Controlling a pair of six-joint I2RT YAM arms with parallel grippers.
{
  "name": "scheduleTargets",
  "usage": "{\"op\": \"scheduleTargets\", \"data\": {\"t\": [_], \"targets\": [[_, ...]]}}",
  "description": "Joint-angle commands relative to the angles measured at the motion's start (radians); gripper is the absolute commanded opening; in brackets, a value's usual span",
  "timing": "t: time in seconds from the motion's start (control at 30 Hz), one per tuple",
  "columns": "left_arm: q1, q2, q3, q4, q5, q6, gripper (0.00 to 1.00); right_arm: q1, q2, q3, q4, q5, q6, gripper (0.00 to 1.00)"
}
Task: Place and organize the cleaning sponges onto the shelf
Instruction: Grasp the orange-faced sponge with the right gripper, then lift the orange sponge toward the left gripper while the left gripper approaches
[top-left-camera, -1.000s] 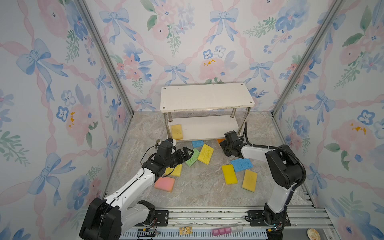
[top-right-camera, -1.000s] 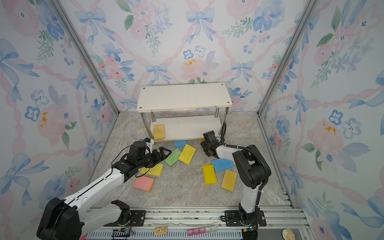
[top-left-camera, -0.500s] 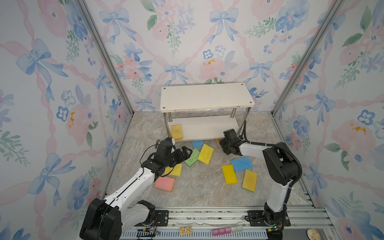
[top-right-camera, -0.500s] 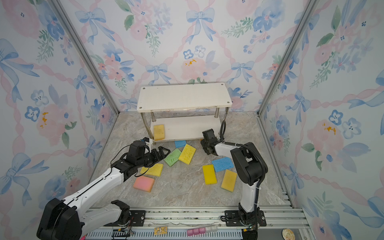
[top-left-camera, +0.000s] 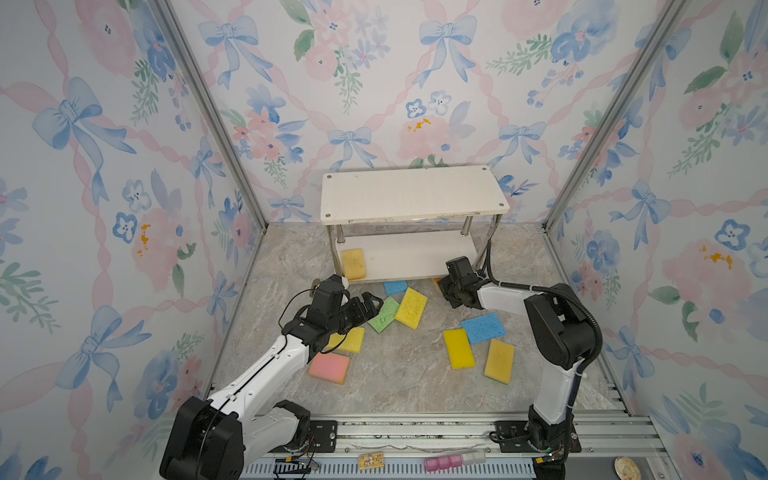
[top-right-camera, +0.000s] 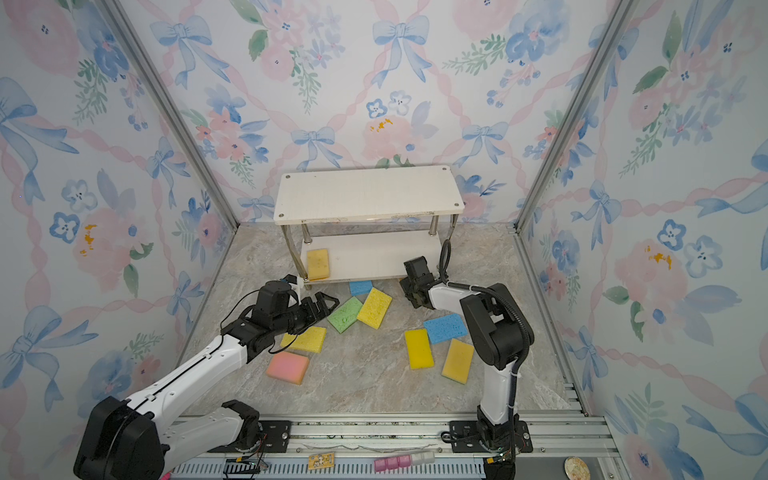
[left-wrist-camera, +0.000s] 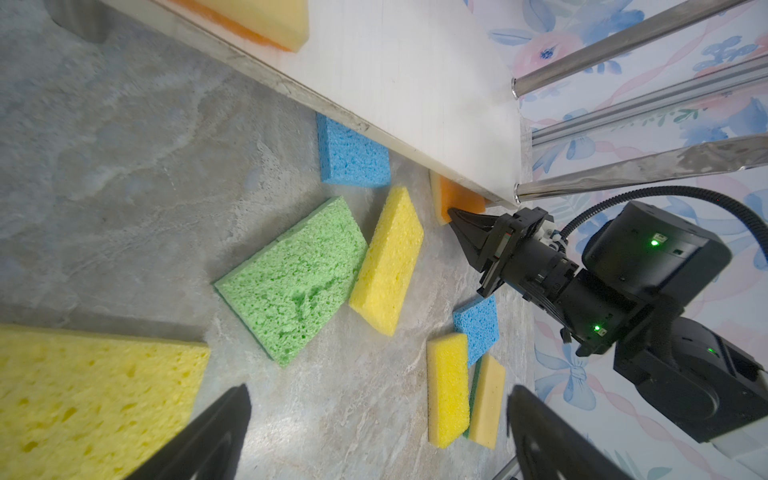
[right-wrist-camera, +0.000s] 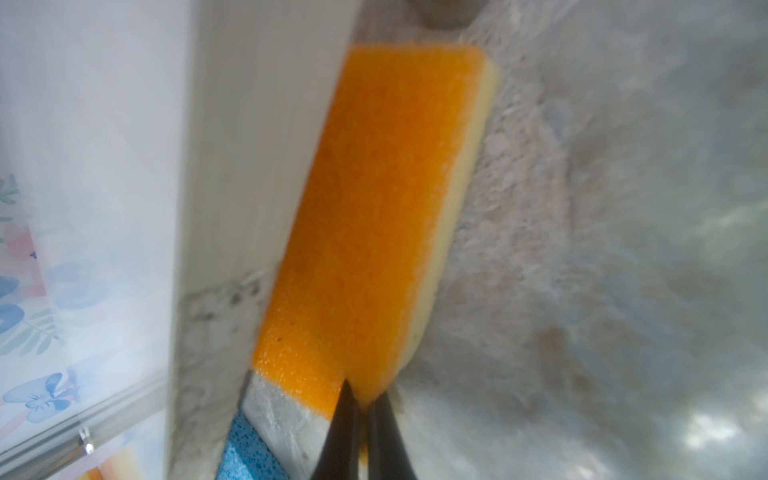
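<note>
Under the shelf (right-wrist-camera: 249, 145) edge, right gripper (right-wrist-camera: 363, 399) pinches the orange sponge (right-wrist-camera: 374, 208) by its corner; soft and light, it will likely flex. Meanwhile left gripper (top-left-camera: 372, 302) gapes wide.

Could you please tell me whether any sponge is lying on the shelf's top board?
No, the top board is bare; one tan-yellow sponge lies on the lower board.

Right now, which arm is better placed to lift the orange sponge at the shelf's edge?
Right. The right gripper is shut on a corner of the orange sponge; the left gripper hangs open by the green sponge, farther off.
</note>
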Motion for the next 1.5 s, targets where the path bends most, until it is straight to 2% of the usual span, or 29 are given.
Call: {"op": "scheduleTargets", "data": {"t": [0.0, 0.23, 0.33, 0.53, 0.7, 0.9, 1.03, 1.07, 1.2, 1.47], "targets": [[0.009, -0.011, -0.003, -0.009, -0.014, 0.001, 0.98, -0.006, -0.012, -0.032, -0.091, 0.005, -0.013, 0.0], [0.009, -0.013, 0.013, -0.006, 0.003, 0.018, 0.98, 0.001, -0.115, -0.057, -0.238, -0.059, -0.079, 0.0], [0.009, -0.003, 0.024, -0.002, 0.028, 0.029, 0.98, -0.001, -0.198, -0.115, -0.267, -0.102, -0.101, 0.0], [0.009, 0.091, 0.049, 0.064, 0.173, 0.036, 0.98, -0.031, -0.327, -0.151, -0.385, -0.248, -0.223, 0.0], [0.009, 0.181, 0.108, 0.156, 0.335, 0.014, 0.98, -0.032, -0.44, -0.099, -0.536, -0.325, -0.461, 0.0], [0.025, 0.241, 0.134, 0.271, 0.498, -0.051, 0.98, -0.005, -0.515, 0.012, -0.634, -0.589, -0.868, 0.0], [0.044, 0.228, 0.078, 0.461, 0.569, -0.188, 0.98, 0.025, -0.505, 0.103, -0.743, -0.671, -1.029, 0.0], [0.046, 0.224, 0.065, 0.506, 0.576, -0.221, 0.98, 0.03, -0.498, 0.118, -0.755, -0.691, -1.052, 0.0], [0.042, 0.224, 0.075, 0.516, 0.581, -0.214, 0.98, 0.065, -0.463, 0.161, -0.763, -0.769, -1.093, 0.0], [0.043, 0.199, 0.045, 0.521, 0.562, -0.218, 0.91, 0.137, -0.404, 0.208, -0.722, -0.795, -1.09, 0.0]]}}
